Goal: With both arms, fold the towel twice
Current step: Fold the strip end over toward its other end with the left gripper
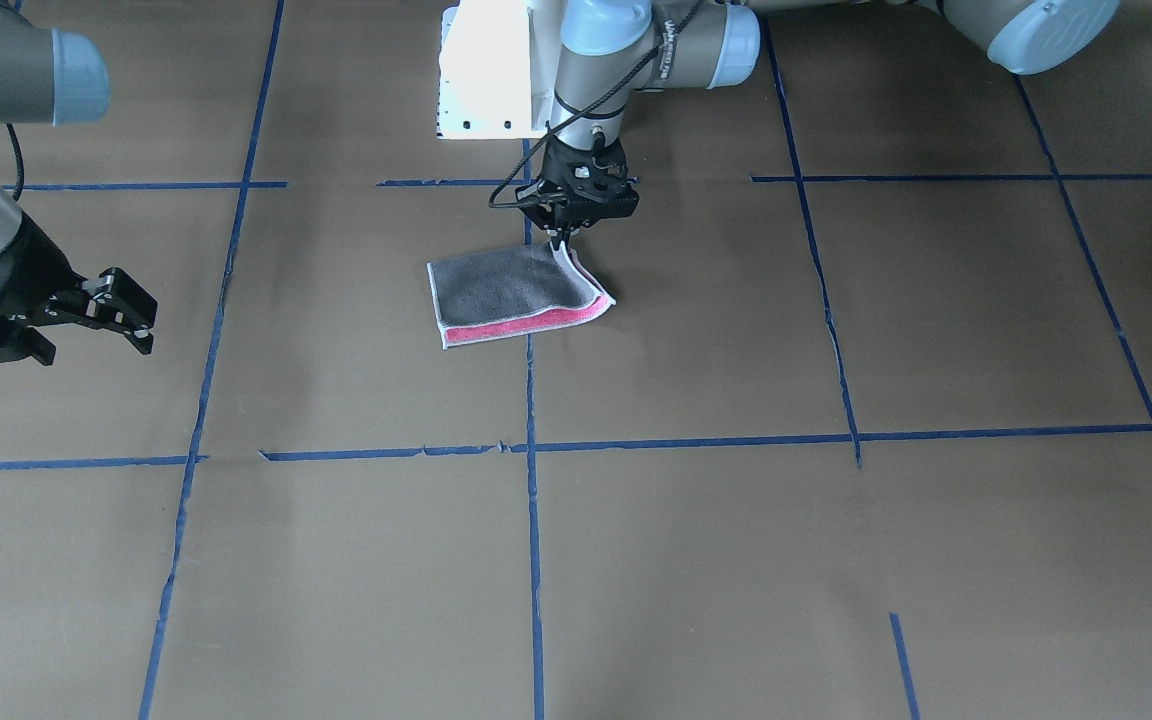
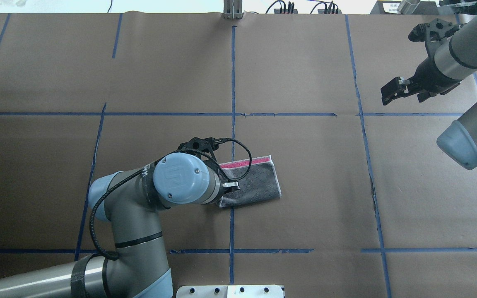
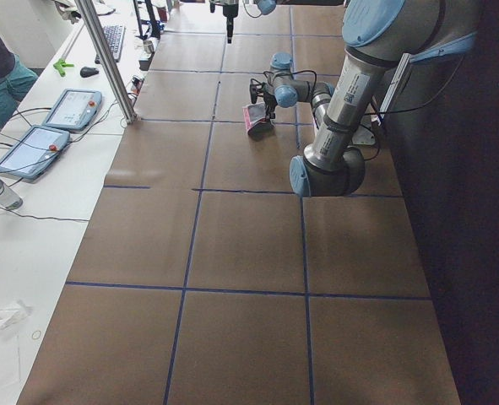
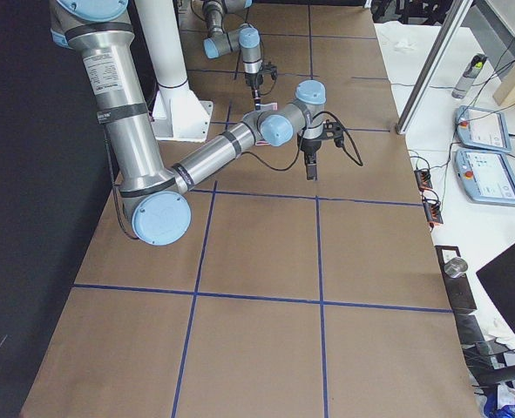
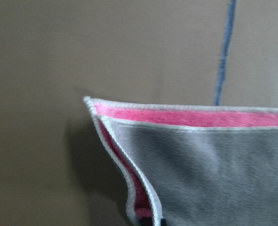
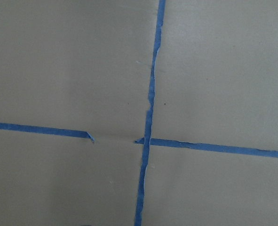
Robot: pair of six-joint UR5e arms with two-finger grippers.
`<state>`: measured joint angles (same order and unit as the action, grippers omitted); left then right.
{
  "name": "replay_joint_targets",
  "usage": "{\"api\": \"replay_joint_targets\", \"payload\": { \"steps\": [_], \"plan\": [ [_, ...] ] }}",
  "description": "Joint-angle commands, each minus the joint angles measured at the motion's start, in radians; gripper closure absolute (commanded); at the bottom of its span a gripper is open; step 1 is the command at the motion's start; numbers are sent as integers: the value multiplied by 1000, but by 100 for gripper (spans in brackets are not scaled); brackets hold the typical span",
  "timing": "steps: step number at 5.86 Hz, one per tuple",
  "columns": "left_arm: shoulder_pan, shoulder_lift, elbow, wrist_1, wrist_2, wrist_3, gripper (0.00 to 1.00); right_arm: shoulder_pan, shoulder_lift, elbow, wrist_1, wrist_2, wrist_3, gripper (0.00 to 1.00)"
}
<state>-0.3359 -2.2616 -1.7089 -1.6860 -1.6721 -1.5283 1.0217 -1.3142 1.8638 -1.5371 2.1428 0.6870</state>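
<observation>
With left gripper clamped on the towel corner and right gripper apart, could drag the layers askew pulling single-handed.

1. On the light-blue joint cap of the left arm, you can read a raised logo that looks like "UR".
2. Dark lettering runs along that arm's wrist segment, too small for you to read.

The towel is soft, nappy cloth with stitched edging; my desk is matt brown paper crossed by blue tape; my left arm is smooth grey metal, its cap glossy plastic.
</observation>
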Motion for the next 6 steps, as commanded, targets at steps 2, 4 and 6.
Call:
{"api": "replay_joint_targets", "payload": {
  "steps": [2, 4, 6],
  "plan": [
    [6, -192, 198, 5, 41, 4, 100, 26, -28, 0, -2, 6, -41, 0],
    [11, -269, 292, 2, 61, 32, 100, 26, -30, -1, 0, 5, -41, 0],
    [14, -291, 319, -1, 60, 62, 100, 28, -30, -2, -2, 3, -41, 0]
  ]
}}
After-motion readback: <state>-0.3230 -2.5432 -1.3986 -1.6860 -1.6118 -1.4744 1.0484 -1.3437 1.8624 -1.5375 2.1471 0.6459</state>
